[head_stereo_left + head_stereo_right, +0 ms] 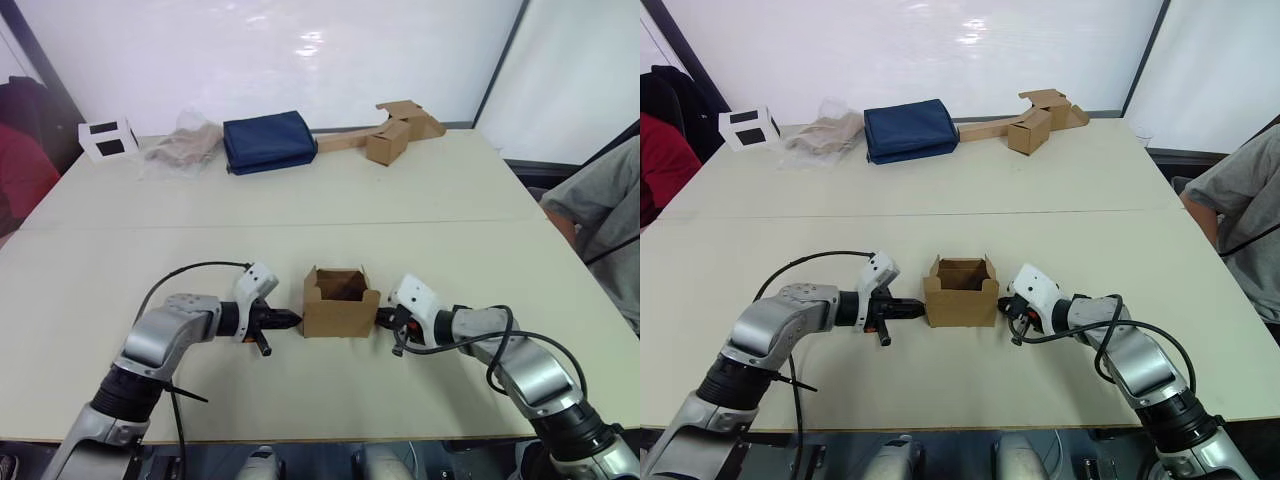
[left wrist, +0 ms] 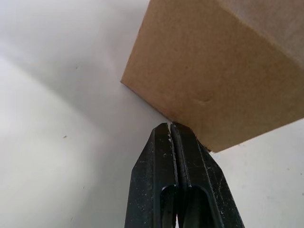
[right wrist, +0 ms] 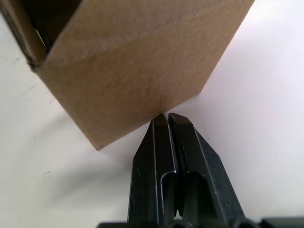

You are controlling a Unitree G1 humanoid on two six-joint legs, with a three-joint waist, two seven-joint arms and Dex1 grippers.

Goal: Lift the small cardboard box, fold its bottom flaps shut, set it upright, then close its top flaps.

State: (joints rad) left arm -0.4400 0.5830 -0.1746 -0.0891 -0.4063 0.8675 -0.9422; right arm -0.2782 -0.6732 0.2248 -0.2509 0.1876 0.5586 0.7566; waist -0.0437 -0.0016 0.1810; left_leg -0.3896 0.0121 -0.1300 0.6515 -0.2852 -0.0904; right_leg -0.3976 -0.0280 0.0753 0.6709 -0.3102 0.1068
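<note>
The small cardboard box (image 1: 340,305) stands upright on the table, its top open and its top flaps (image 1: 338,274) standing up around the opening. Its bottom flaps are hidden underneath. My left gripper (image 1: 292,319) is shut, its tips touching the box's left wall near the base (image 2: 171,124). My right gripper (image 1: 381,320) is shut too, its tips against the box's right wall low down (image 3: 165,116). The box sits squeezed between the two grippers.
At the back of the table (image 1: 120,280) lie a white cube with black squares (image 1: 108,139), a crumpled plastic bag (image 1: 180,150), a dark blue folded cloth (image 1: 268,142) and brown cardboard pieces with a long strip (image 1: 390,132). A person sits at the right edge (image 1: 605,215).
</note>
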